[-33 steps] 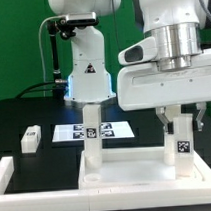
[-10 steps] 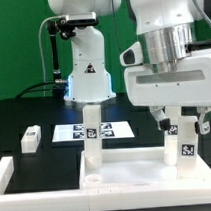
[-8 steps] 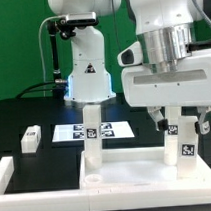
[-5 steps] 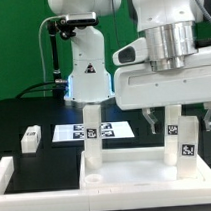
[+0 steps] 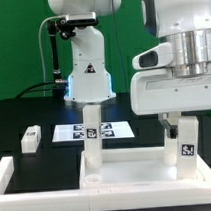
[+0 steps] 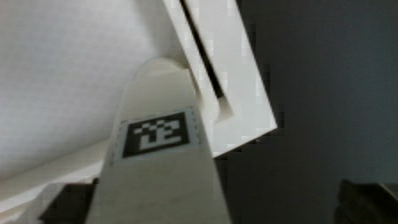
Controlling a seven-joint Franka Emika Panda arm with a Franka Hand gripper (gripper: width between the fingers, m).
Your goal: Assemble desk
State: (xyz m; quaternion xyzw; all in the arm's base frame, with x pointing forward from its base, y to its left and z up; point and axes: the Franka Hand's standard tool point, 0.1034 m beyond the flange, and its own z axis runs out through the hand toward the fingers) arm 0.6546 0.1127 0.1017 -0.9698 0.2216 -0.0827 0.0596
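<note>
The white desk tabletop (image 5: 132, 178) lies at the front of the exterior view. Three white legs stand upright on it: one (image 5: 92, 135) at its back left corner, one (image 5: 183, 143) at its back right, one at its front right. A fourth leg (image 5: 31, 137) lies loose on the black table at the exterior view's left. My gripper (image 5: 181, 121) hangs straight over the front right leg, fingers open on either side of its top. In the wrist view the tagged leg (image 6: 164, 150) rises between the dark fingertips (image 6: 64, 205), off-centre and with a wide gap on one side, in front of the tabletop (image 6: 80, 60).
The marker board (image 5: 113, 130) lies flat behind the tabletop. A white border rail (image 5: 6, 172) runs along the exterior view's left front. The robot's white base (image 5: 87, 79) stands at the back.
The hand has shifted to the right over the front right leg, and its fingers, close beside the leg a second ago, have spread. The leg stays standing.
</note>
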